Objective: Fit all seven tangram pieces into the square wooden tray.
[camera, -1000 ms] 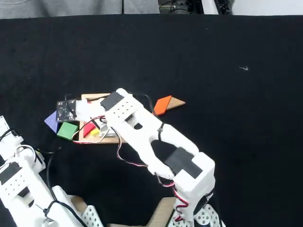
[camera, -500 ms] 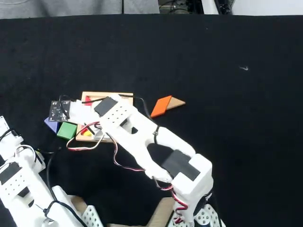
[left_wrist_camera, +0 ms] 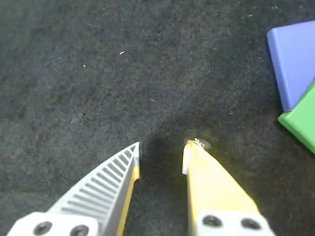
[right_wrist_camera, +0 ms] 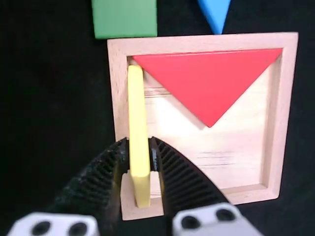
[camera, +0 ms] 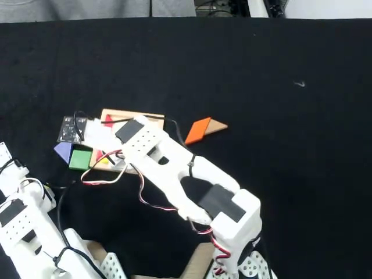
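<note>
- The yellow piece stands on its thin edge inside the square wooden tray, running along one inner wall. The end nearest the camera seems to ride over the rim rather than sit inside it.
- The right end effector is clamped on that piece, one ribbed finger on each broad face.
- A red triangle lies flat in the tray, its long side against the neighbouring wall and one corner touching or just beside the yellow piece's far end.
- The step in hand looks like seating the yellow piece. Draw its overhanging end inside the wall and tip it flat toward the bare wood, clear of the red triangle. Let go only once it rests on the floor — a release from on edge would likely leave it propped on the rim.
- Just outside the tray lie a green square and a blue triangle.
- An orange piece touches a tan piece on the tray's other side.
- The left end effector hangs over the black worktop with its fingers apart and nothing between them.
</note>
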Available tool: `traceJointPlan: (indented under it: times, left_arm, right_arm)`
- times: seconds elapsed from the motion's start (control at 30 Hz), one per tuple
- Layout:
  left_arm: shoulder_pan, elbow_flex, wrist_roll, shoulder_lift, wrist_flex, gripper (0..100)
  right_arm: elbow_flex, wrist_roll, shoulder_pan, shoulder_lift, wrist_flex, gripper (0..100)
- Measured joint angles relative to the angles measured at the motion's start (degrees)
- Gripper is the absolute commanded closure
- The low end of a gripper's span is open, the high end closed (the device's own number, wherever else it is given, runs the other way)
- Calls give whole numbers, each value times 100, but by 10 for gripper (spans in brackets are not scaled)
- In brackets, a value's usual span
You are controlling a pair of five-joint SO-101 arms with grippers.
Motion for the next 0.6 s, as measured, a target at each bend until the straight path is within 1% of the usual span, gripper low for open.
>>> traceJointPlan:
  times: [0.23,0.3,0.47,0.6]
  left_arm:
    - [0,0,0,0,0,841]
    - [0,0,0,0,0,841]
    - [0,0,0,0,0,841]
    - [0,0,0,0,0,841]
  right_arm:
    - [0,-35,0,0,88,984]
    - [0,-44,0,0,123,953]
    - [0,-44,0,0,123,809]
    - [0,-44,0,0,123,810]
